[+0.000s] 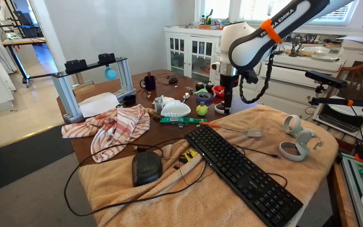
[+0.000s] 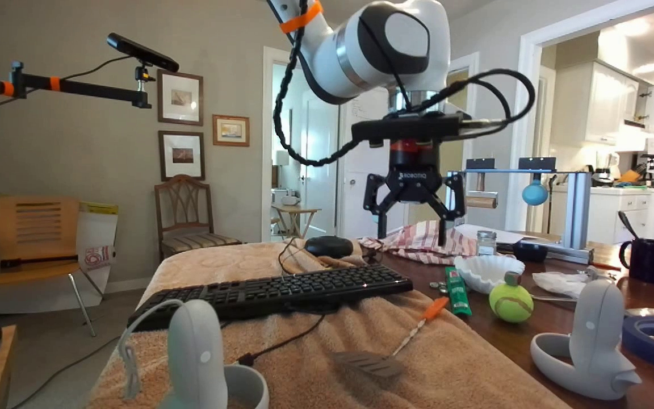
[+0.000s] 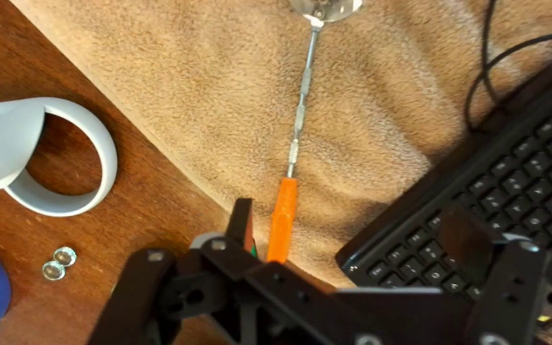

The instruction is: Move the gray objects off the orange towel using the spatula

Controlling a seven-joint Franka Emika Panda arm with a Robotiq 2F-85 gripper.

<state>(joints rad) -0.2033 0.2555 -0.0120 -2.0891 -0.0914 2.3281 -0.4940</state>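
Note:
The spatula lies on the orange towel [image 1: 213, 201], its orange handle [image 1: 210, 125] at the towel's edge and its metal blade [image 1: 253, 132] further in. The handle shows in the wrist view [image 3: 283, 215] between my fingers, nearer the left one, and in an exterior view [image 2: 435, 308]. My gripper [image 2: 412, 230] is open and empty, held above the table and apart from the handle. Gray ring-handled objects [image 1: 302, 143] sit on the towel past the blade; one shows in an exterior view [image 2: 199, 352]. Another gray one [image 2: 596, 335] stands on bare wood beside the towel [image 3: 98, 148].
A black keyboard [image 1: 244, 173] lies across the towel beside the spatula, with cables around it. A black mouse-like device [image 1: 146, 168] is on the towel. A green packet [image 1: 183, 120], tennis ball [image 1: 201, 109], white bowl [image 1: 175, 109] and blue tape [image 1: 204, 97] stand on the wood.

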